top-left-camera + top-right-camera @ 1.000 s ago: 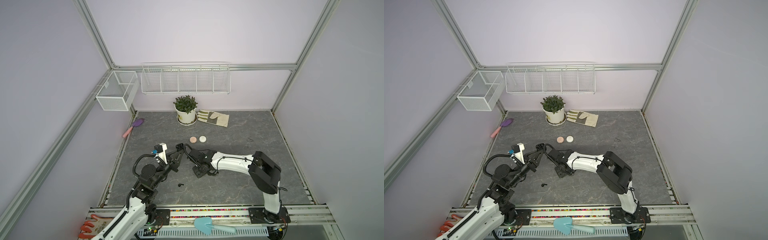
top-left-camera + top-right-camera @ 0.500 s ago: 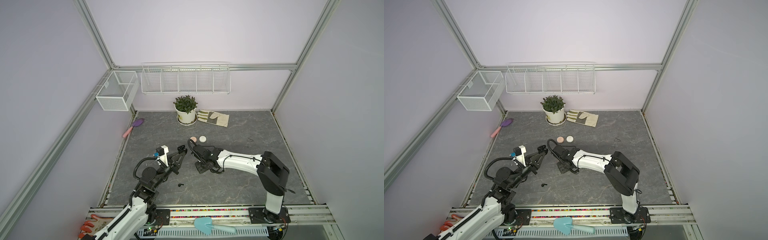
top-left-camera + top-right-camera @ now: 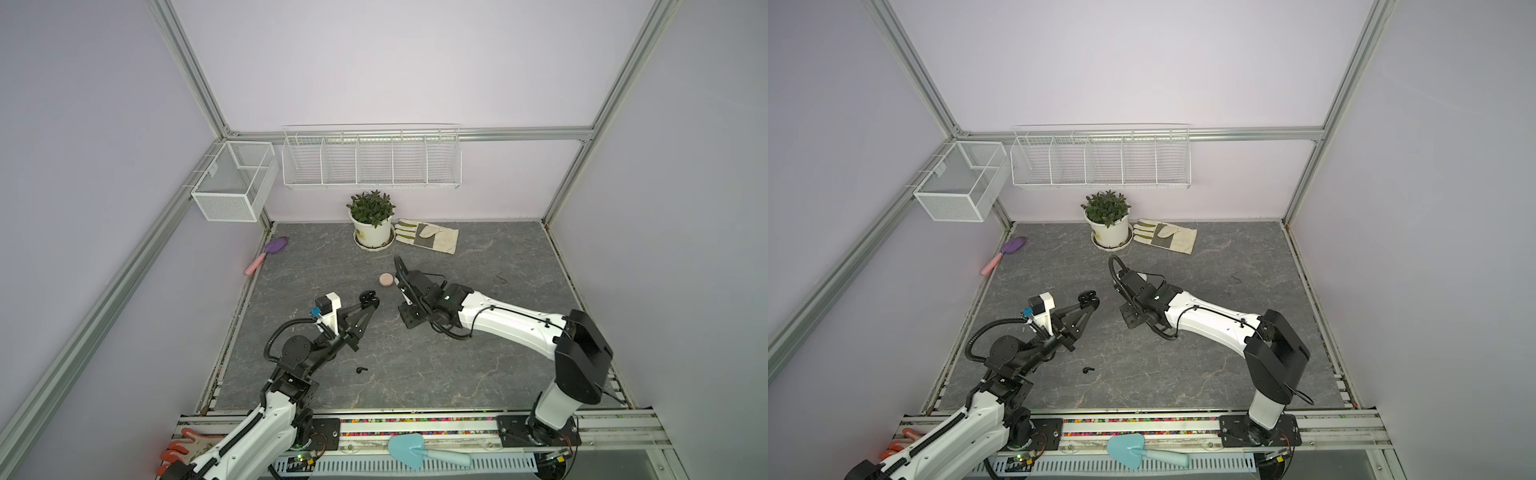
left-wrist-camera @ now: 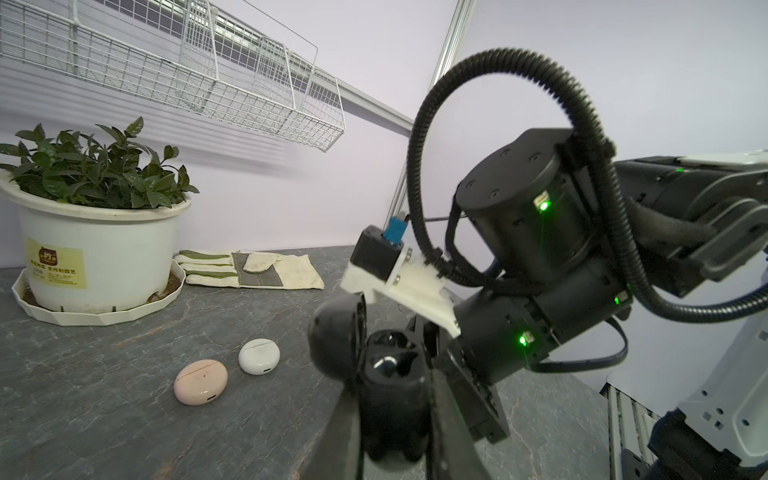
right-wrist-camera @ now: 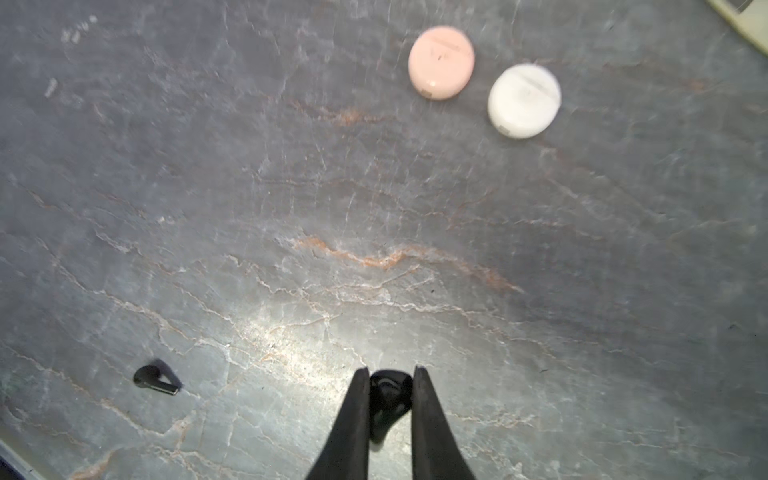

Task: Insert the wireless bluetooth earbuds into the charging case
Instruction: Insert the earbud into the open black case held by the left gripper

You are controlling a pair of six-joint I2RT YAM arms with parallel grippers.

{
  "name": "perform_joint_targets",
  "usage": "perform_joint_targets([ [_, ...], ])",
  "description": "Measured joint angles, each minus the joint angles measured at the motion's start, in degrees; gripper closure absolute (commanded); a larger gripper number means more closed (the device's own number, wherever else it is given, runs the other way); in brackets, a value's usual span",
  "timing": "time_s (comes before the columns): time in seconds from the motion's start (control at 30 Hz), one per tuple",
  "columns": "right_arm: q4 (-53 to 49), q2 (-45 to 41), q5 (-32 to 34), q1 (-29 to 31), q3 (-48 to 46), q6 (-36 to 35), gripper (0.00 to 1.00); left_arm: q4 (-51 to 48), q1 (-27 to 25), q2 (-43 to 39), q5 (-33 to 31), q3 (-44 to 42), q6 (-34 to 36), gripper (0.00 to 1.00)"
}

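Looked like a robotics lab test cell, dressed up as a garden bench. Aluminium frame (image 3: pixel 189 70) and plain lilac panels (image 3: pixel 374 62) boxed in a grey stone-look tabletop (image 3: pixel 478 365). Left arm (image 3: pixel 266 428) and right arm (image 3: pixel 511 328) were bolted to a rail (image 3: pixel 469 432), well apart from the potted plant (image 3: pixel 372 224). Wire shelf (image 3: pixel 371 166) hung above the plant, work glove (image 3: pixel 428 237) just beside it.

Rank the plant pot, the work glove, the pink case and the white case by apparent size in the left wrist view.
1. plant pot, largest
2. work glove
3. pink case and white case: nearly alike; pink looks slightly bigger but lies nearer the camera, so they stay unranked.
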Motion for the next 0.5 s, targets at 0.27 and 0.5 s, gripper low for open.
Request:
perform_joint_targets([
  [0.27, 0.59, -6.71, 1.05, -0.35, 1.75, -3.91, 0.84, 3.34, 0.00, 0.98, 0.24, -0.09, 0.37, 1.00],
  [0.5, 3.04, -10.99, -0.52, -0.35, 4.28, -6.58, 0.84, 10.23, 0.00, 10.62, 3.45, -0.04, 2.64, 1.00],
])
